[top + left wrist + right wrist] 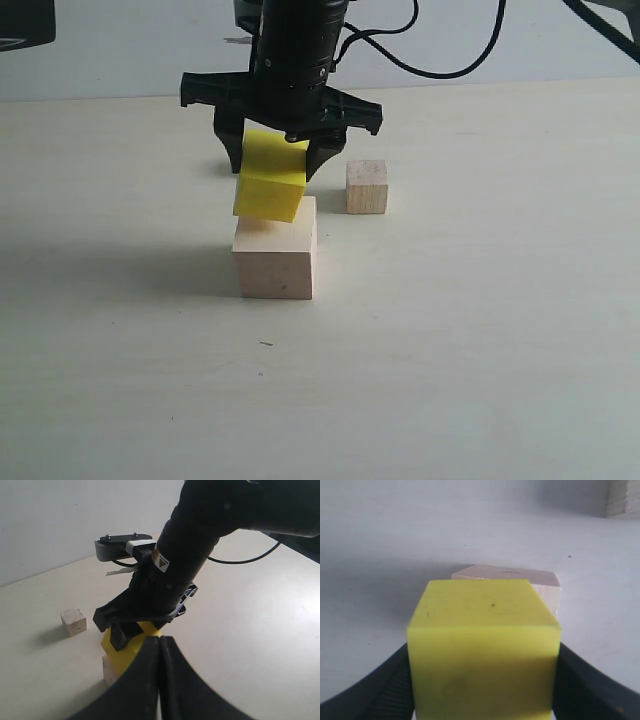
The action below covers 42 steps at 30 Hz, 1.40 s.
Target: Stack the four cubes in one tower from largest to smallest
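My right gripper [278,160] is shut on the bright yellow cube [270,185], with a black finger on each side of it [482,650]. The yellow cube hangs tilted, its lower edge at the top of the large pale wood cube [277,260]. I cannot tell whether the two touch. A small wood cube [367,187] sits on the table behind and to the right. My left gripper [160,639] is shut with nothing in it and hovers high above the table, well away from the yellow cube [127,652] and the large cube [107,670].
The pale table [480,350] spreads wide around the cubes. A black cable [440,70] hangs behind the right arm. A pale wood block [622,497] shows at the corner of the right wrist view.
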Motion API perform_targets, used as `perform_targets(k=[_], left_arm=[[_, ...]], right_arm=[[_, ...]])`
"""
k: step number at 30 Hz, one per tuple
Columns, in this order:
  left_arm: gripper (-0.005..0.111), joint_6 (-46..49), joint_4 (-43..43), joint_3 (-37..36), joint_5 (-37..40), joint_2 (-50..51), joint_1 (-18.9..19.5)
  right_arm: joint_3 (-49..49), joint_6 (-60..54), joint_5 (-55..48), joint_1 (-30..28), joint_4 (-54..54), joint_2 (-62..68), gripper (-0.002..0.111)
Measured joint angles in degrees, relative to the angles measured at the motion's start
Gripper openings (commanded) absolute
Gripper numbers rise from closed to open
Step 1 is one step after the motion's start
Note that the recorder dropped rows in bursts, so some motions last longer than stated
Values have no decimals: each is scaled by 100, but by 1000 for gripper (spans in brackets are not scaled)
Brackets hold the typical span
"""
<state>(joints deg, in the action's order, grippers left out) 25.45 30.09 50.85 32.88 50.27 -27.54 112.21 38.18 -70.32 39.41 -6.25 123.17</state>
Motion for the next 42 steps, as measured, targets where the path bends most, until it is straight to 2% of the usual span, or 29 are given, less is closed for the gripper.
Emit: perform_targets(k=[6, 16, 22, 30, 32, 36, 42], left_arm=[[0, 0, 0, 0, 0, 0, 0], [0, 0, 0, 0, 0, 0, 0], [0, 0, 0, 0, 0, 0, 0], [0, 0, -33, 0, 0, 0, 0], [0, 0, -33, 0, 0, 0, 0], [0, 0, -44, 0, 0, 0, 0], [0, 0, -44, 0, 0, 0, 0]], right_arm=[[0, 0, 0, 0, 0, 0, 13], [0, -21, 0, 0, 0, 0, 14], [0, -48, 0, 0, 0, 0, 22], [0, -59, 0, 0, 0, 0, 23], [0, -59, 0, 0, 0, 0, 27], [0, -59, 0, 0, 0, 0, 42], [0, -70, 0, 0, -139, 0, 45]])
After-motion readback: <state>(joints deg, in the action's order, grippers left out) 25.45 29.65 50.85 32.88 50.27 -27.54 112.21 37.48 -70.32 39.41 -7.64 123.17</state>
